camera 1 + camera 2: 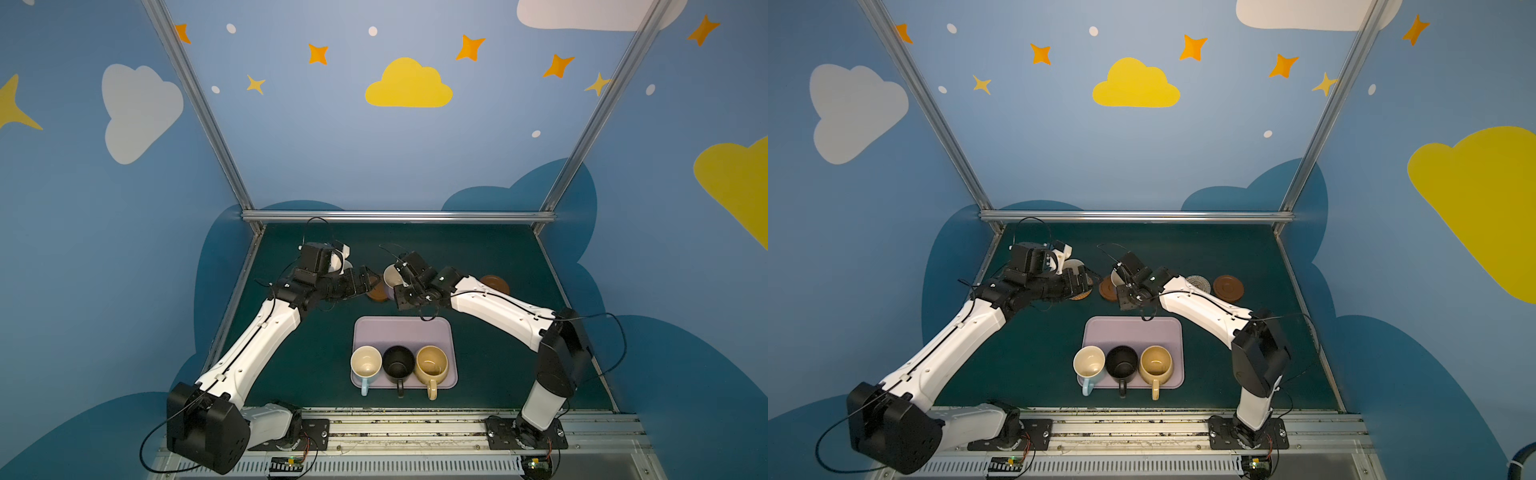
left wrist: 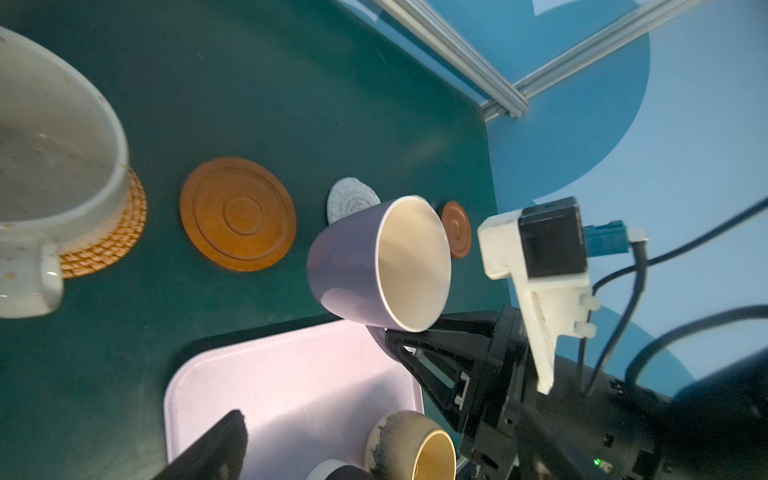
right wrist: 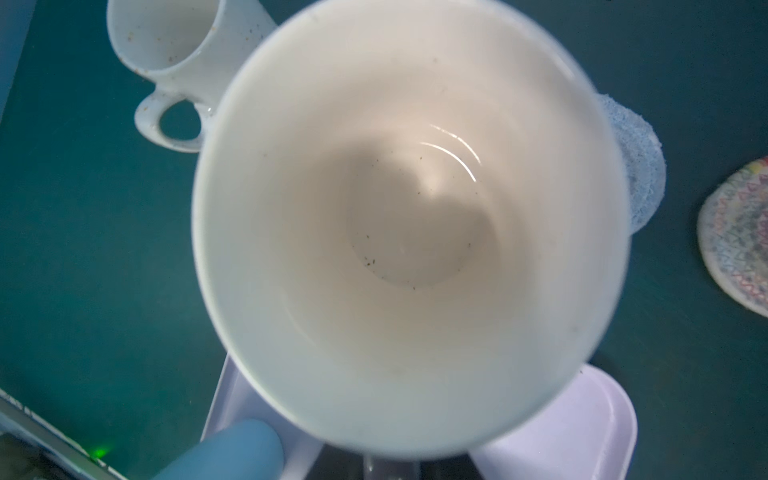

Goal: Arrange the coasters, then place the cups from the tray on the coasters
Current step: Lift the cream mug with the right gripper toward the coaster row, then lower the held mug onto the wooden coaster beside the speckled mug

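Beyond the tray (image 2: 270,374), the left wrist view shows the right gripper (image 2: 392,338) clamping the lavender mug (image 2: 345,270) by its handle (image 2: 376,332), a grip hidden in both top views; the left gripper (image 1: 365,282) stands open.

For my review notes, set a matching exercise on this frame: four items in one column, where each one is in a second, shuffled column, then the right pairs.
Items
1. cream speckled mug
2. lavender mug
3. black mug
4. wooden coaster beside the cream mug

Places
A. on the lilac tray, between the light blue mug and the mustard mug
B. bare on the green table, no mug on it
C. standing on the orange-brown woven coaster
D. off the table and tilted, handle in the right gripper's shut jaws

Pairs: 1-C, 2-D, 3-A, 4-B
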Robot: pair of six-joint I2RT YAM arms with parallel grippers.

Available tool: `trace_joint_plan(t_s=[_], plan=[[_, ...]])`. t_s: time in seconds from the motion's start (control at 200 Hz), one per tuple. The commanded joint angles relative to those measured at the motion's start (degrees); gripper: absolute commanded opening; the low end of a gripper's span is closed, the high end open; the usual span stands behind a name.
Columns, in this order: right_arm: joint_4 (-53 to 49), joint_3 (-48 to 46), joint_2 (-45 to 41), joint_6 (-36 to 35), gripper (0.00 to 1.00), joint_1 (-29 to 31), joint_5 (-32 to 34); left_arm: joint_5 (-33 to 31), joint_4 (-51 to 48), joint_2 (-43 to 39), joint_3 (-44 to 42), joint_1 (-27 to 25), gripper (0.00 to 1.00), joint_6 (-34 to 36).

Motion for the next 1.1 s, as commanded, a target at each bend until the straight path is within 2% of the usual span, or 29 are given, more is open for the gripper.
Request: trace_joint_plan(t_s=[0.0,0.516,1.096], plan=[[-1.5,6.1,1.8,0.2,0.00,-0.9,0.3,0.0,0.0,0.2,1.3,1.6,0.99,0.5],[-14.8,30.1,18.2,8.4,0.00,-0.7,2.2,-1.5,0.5,2.3,0.5,4.6,0.99,0.7],[-17.6,41.7,30.1,11.5,0.00,-0.5,0.8,-1.6,0.5,0.9,-4.3,5.0,0.99,0.6]])
